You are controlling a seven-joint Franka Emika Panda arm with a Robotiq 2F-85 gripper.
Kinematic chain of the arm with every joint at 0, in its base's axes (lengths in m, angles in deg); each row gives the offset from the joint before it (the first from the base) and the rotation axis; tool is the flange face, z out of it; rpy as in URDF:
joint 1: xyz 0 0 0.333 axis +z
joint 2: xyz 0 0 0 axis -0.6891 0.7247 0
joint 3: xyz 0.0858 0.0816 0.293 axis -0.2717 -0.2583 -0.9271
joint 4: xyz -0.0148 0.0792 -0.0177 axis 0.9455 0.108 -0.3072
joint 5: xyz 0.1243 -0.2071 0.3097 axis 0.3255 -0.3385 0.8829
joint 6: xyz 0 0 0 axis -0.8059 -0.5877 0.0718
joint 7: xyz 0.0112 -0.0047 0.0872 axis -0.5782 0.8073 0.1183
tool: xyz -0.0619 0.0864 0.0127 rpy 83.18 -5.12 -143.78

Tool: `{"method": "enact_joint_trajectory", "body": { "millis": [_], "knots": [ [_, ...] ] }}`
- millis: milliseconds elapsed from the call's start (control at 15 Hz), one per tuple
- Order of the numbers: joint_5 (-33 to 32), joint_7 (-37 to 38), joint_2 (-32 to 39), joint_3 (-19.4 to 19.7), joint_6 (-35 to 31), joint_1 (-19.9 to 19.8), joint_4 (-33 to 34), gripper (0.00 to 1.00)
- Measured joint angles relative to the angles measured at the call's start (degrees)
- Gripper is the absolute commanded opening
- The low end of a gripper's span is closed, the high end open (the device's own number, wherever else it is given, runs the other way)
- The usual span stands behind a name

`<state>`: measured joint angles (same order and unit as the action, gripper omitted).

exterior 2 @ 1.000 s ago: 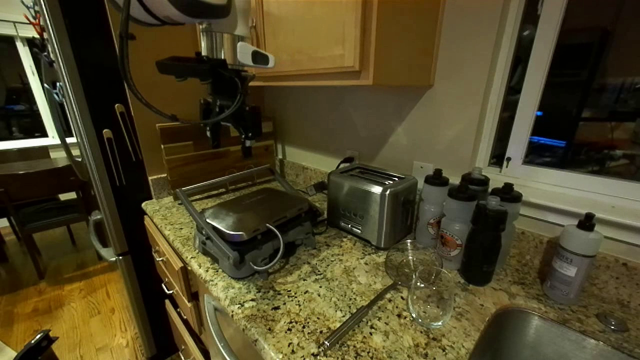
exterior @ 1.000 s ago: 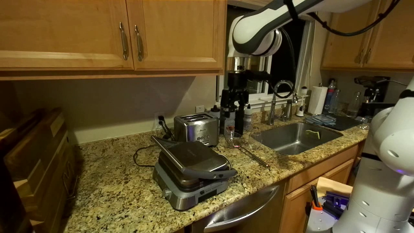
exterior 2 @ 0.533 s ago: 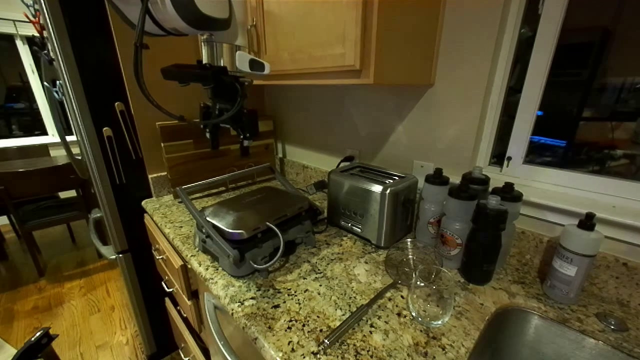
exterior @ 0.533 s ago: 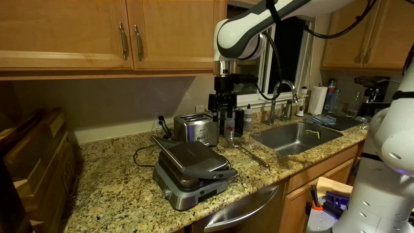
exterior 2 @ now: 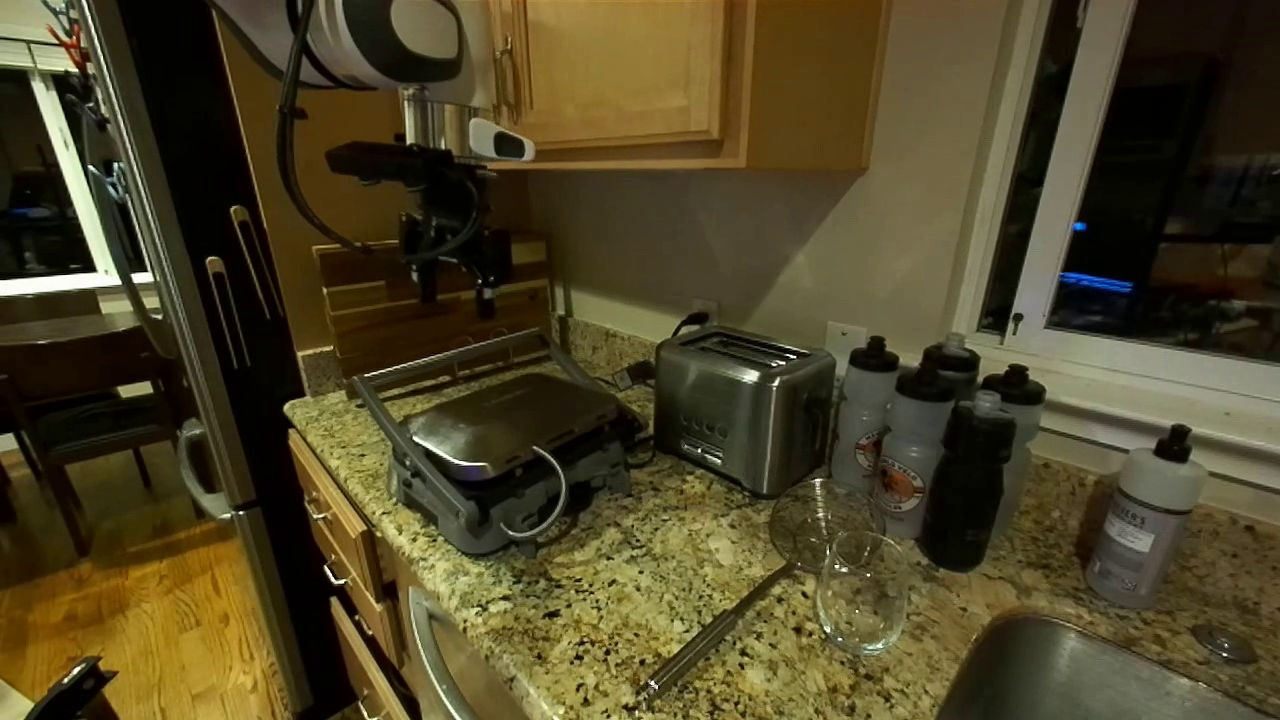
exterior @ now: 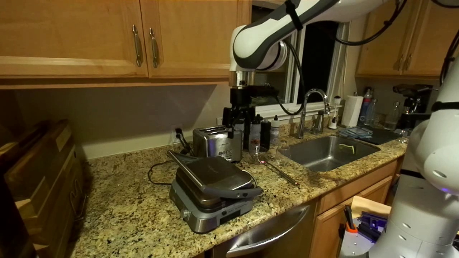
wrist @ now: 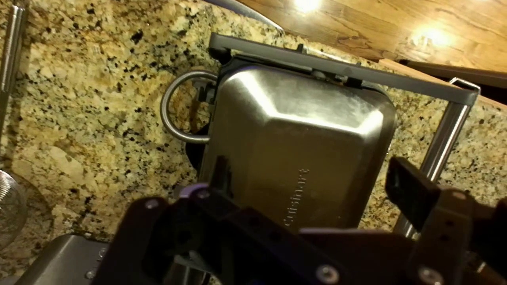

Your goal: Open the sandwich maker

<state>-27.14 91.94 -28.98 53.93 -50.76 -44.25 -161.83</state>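
Over the countertop (exterior 2: 590,605), jaws hang wide, empty: the approach, I'd say, with descent to the shut grill's (exterior 2: 515,418) left bar (exterior 2: 450,360) next.

The sandwich maker (exterior 2: 512,428) is silver-grey; the end effector (exterior 2: 457,296), black; the countertop (exterior: 125,208), tan (black-speckled).

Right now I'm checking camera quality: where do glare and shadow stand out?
Wrist view: bright glare on the wooden floor, pale highlights on the sandwich maker's lid, the gripper mostly dark; an exterior view: wooden boards partly sunk in shadow.
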Motion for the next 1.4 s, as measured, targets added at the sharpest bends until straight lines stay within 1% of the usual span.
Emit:
{"method": "enact_joint_trajectory", "body": {
  "millis": [267,467,667,867,1200,1400],
  "knots": [
    [-0.1,5.4,6.9,-2.9,-4.0,2.2,5.1,1.0],
    [-0.6,11.5,12.6,-4.2,-4.2,3.9,10.1,1.0],
    [-2.4,16.6,17.5,-4.4,-4.2,5.6,15.2,1.0],
    [-2.7,17.8,20.3,-4.4,-4.2,6.2,18.0,1.0],
    [-2.4,17.8,21.0,-4.3,-4.2,6.2,18.4,1.0],
    [-2.6,17.8,23.2,-4.4,-4.3,6.9,19.3,1.0]
  ]
}}
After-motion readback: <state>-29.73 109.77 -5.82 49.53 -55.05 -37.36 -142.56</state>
